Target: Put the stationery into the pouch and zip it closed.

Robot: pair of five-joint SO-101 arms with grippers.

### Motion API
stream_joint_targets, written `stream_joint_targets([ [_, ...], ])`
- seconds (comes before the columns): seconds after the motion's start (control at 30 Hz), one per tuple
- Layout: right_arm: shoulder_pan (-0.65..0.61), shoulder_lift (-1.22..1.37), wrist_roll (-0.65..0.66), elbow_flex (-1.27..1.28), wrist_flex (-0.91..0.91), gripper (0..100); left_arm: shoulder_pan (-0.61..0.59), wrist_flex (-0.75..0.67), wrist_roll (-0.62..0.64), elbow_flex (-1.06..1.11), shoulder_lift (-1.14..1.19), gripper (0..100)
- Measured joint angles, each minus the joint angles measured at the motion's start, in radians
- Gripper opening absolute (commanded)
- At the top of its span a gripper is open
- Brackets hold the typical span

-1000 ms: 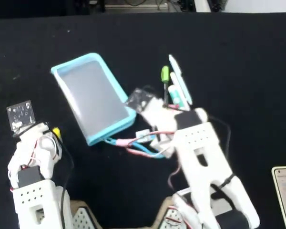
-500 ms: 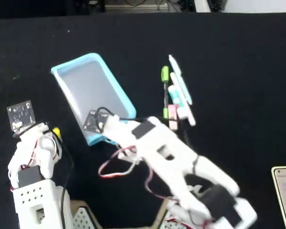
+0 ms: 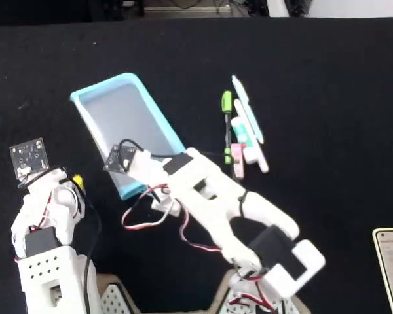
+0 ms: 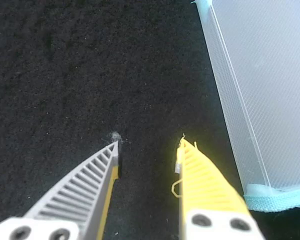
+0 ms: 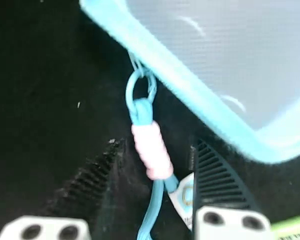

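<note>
Since the stationery [image 3: 239, 131] lies loose on the table [image 3: 327, 78], well apart from your right gripper [image 5: 155, 145], nothing is packed yet. That gripper is about half open, the zipper pull [image 5: 151, 150] unpinched between its jaws and the pouch [image 5: 215, 60] just beyond its tips. Your left gripper [image 4: 149, 142] hangs parted and empty beside the pouch. Loading and zipping are left.
</note>
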Motion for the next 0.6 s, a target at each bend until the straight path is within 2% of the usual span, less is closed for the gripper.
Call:
stream_joint_targets([
  [0.1, 0.0, 0.054, -0.014, 0.011, -0.071, 17.8, 0.0, 0.0, 0.0, 0.0, 0.0, 19],
  [0.2, -0.002, 0.068, -0.063, 0.017, -0.11, 2.5, 0.0, 0.0, 0.0, 0.0, 0.0, 19],
  [0.23, -0.002, 0.068, -0.077, 0.017, -0.115, 0.7, 0.0, 0.0, 0.0, 0.0, 0.0, 19],
  [0.27, 0.002, 0.068, -0.084, 0.017, -0.123, 2.8, 0.0, 0.0, 0.0, 0.0, 0.0, 19],
  [0.43, 0.002, 0.04, -0.12, 0.018, -0.115, 1.0, 0.0, 0.0, 0.0, 0.0, 0.0, 19],
  [0.6, 0.0, -0.153, -0.132, 0.035, -0.02, 1.0, 0.0, 0.0, 0.0, 0.0, 0.0, 19],
])
